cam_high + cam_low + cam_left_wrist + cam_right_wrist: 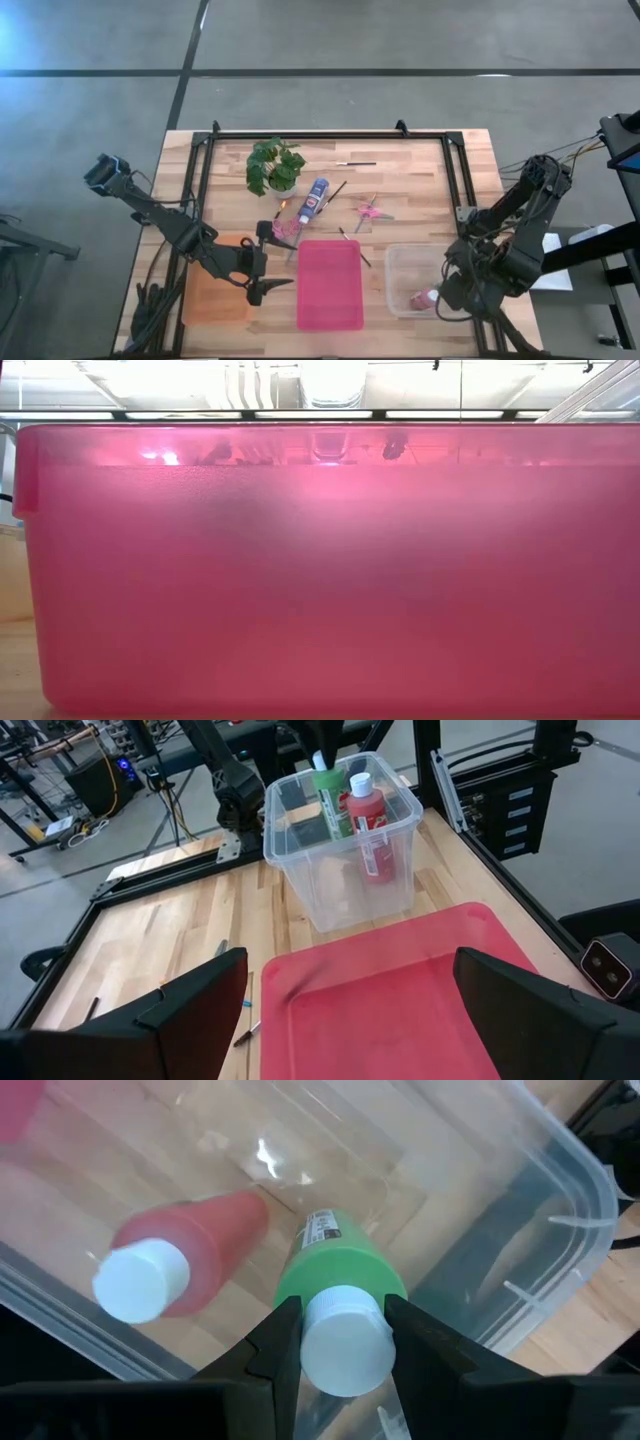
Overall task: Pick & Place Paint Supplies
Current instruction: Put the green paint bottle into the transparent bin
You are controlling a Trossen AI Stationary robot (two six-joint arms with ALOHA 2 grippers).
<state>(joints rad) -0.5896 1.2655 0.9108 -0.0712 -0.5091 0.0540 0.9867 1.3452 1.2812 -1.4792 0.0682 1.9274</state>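
The wooden surface (pixel 400 190) carries a pink bin (pixel 329 284) at its near middle, an orange bin (pixel 212 295) to its left and a clear bin (pixel 405 262) to its right. In the low view the pink bin's wall fills nearly the whole picture. A potted plant (pixel 274 166) stands toward the far side. The right claw (pixel 343 1342) is down inside the clear bin, clenched on the white cap of a green bottle (pixel 340 1272) — the fingers press the cap from both sides. A red bottle (pixel 195 1245) with a white cap sits in the same bin just beside the green one; in the left wrist view the two stand side by side. The left claw (pixel 266 267) hangs at the gap between the orange and pink bins, released, its fingers spread wide with nothing between them. A blue-and-white bottle (pixel 315 198) lies on the surface just right of the plant. Pink scissors (pixel 370 211) lie right of that bottle, and a second pink pair (pixel 283 230) lies near the left claw. Thin brushes lie loose — one (pixel 356 163) toward the far edge, another (pixel 354 248) between the pink and clear bins.
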